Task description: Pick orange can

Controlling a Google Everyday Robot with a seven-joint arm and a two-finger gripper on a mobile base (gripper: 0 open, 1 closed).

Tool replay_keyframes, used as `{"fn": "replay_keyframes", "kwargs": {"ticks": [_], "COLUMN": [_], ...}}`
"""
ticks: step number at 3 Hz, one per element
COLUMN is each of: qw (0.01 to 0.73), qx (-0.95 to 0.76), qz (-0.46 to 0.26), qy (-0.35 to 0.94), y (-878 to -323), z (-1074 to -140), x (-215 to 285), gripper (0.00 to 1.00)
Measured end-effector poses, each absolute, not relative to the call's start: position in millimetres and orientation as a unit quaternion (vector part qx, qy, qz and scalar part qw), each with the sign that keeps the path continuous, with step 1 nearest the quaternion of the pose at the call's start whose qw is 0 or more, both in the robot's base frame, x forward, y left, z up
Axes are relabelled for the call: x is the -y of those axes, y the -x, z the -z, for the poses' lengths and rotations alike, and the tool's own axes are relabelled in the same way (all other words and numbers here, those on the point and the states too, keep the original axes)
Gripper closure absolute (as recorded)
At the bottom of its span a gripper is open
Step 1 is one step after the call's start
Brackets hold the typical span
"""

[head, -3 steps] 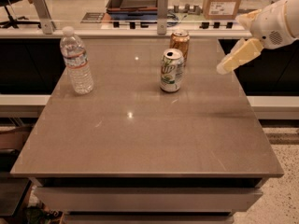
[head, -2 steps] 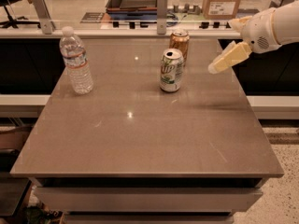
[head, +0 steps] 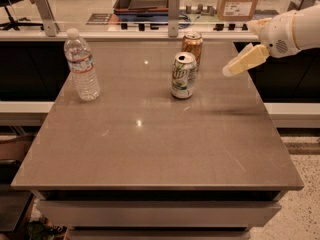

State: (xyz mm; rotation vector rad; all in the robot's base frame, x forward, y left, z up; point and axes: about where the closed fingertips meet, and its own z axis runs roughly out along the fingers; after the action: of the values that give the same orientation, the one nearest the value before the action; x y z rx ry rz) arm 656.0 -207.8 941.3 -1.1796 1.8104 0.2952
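The orange can (head: pixel 193 45) stands upright near the far edge of the grey table (head: pixel 160 149), just behind and to the right of a white-and-green can (head: pixel 183 75). The white-and-green can hides the orange can's lower left part. My gripper (head: pixel 236 67) hangs in the air above the table's right side, to the right of both cans and apart from them. Its pale fingers point down and to the left, toward the cans. It holds nothing.
A clear plastic water bottle (head: pixel 81 67) stands at the far left of the table. A counter with metal posts (head: pixel 173 7) and a cardboard box (head: pixel 238 1) runs behind the table. The table's right edge lies just below my arm (head: pixel 295 30).
My gripper has moved left and a little lower, closer to the two cans. The cans and the bottle have not moved.
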Motion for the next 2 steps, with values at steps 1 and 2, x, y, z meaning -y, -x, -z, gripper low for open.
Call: {"fn": "replay_keyframes", "kwargs": {"ticks": [1,2], "qw": [0.485,0.504], "qx": [-0.724,-0.71], "qz": [-0.14,-0.163], "qy": [0.469,0.464], "y": [-670,-685], "z": [-943,-944], "x": [199,181], "gripper": [0.0,0.0]}}
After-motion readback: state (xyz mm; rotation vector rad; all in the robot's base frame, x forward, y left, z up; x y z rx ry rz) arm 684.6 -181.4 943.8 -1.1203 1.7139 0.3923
